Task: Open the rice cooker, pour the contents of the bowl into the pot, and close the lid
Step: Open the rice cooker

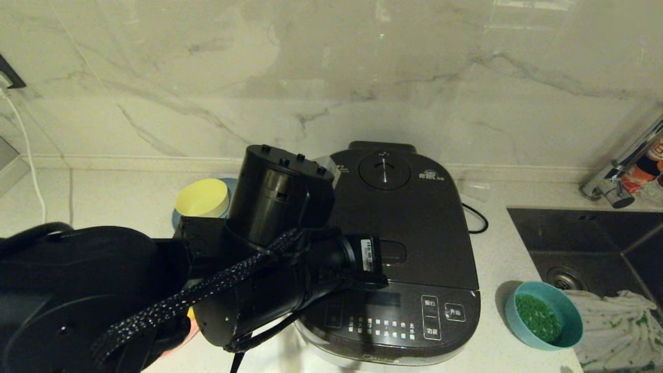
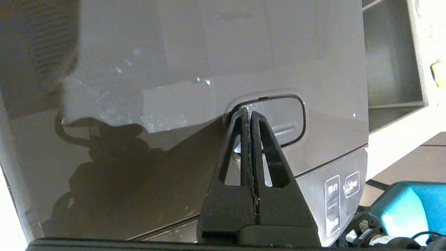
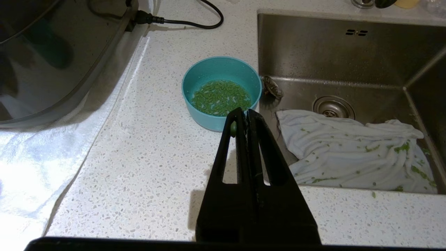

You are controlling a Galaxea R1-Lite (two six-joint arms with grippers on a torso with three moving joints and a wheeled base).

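Hidden or cut off: in the head view the left arm covers the near-left part of the rice cooker, and the left pincer itself is concealed behind the wrist. The pot cannot be seen because the lid is down. A yellow bowl behind the arm is partly covered, as is the bluish item beneath it. The right arm does not appear in the head view.

Left pincer: fingers pressed together, nothing between them. The tips sit at the edge of the recessed release button near the front of the lid; actual contact cannot be confirmed.

Right pincer: fingers closed against each other, gripping nothing. It hangs above the desk, pointing toward the bowl without touching it.

Rice cooker: dark, glossy, rounded-square body standing on the desk against the marble wall. Round steam vent at the rear of the lid; control panel with white-labelled buttons at the front. Power cord runs from the rear.

Bowl: teal, round, upright on the desk between the cooker and the sink, just beside the sink edge. The contents, small green granules, cover its bottom.

Sink: a white cloth flecked with green bits lies inside, near the drain.
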